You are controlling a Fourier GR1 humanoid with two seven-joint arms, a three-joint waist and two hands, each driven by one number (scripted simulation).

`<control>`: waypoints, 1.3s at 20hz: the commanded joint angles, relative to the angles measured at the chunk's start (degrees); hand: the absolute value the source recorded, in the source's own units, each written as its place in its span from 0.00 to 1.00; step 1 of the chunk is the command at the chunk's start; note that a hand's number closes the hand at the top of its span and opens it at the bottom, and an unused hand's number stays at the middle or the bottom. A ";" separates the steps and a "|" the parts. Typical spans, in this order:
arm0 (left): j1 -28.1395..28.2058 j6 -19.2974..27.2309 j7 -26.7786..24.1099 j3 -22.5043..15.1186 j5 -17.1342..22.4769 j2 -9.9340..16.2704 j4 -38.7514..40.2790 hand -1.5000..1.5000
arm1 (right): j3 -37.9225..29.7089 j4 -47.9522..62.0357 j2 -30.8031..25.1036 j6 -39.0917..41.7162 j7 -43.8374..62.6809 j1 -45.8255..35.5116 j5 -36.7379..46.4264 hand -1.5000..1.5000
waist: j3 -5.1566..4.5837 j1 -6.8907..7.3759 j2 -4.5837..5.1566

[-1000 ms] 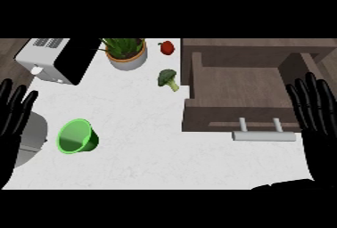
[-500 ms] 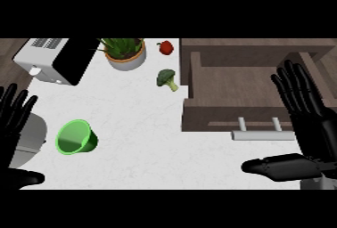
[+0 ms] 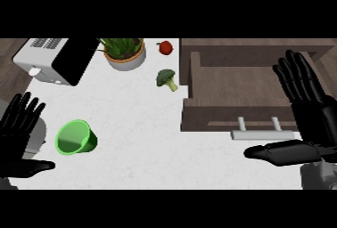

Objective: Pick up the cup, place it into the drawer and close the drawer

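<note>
A green cup [image 3: 76,137] stands upright on the white counter [image 3: 145,133] at the left, its mouth facing up. The brown drawer [image 3: 244,82] stands pulled open at the right, nothing visible inside it, with a pale bar handle [image 3: 260,132] on its front. My left hand [image 3: 20,133] is open at the left edge, fingers up, just left of the cup without touching it. My right hand [image 3: 306,116] is open at the right, fingers straight over the drawer's right side, thumb pointing left below the handle.
A toaster [image 3: 56,60] sits at the back left. A potted plant [image 3: 125,53], a red pepper [image 3: 165,46] and a broccoli floret [image 3: 167,79] stand along the back, left of the drawer. A grey round object [image 3: 36,133] lies under my left hand.
Both hands have come further into view from the edges. The right hand has moved left and up over the drawer's right side. The cup has not moved.
</note>
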 commanded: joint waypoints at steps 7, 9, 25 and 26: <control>-4.63 -1.38 -17.49 -0.14 -11.11 0.69 24.46 0.00 | -0.86 1.09 -0.03 -0.29 0.82 -3.78 0.43 0.00 | -0.02 -0.11 0.00; -4.97 -2.14 -20.91 0.67 -12.00 1.86 29.48 0.00 | -0.68 0.77 -0.40 2.02 -2.69 0.67 0.59 0.00 | -0.02 -0.20 0.00; -17.91 -1.11 -49.46 1.11 -21.12 6.41 67.70 0.00 | -1.45 1.99 -0.09 -0.37 2.00 -6.02 0.50 0.00 | -0.27 -1.16 0.45; -20.76 0.87 -47.39 1.54 -20.76 5.39 68.95 0.00 | -3.94 1.69 -2.73 2.53 3.30 -5.70 -3.01 0.00 | -0.25 -1.44 0.43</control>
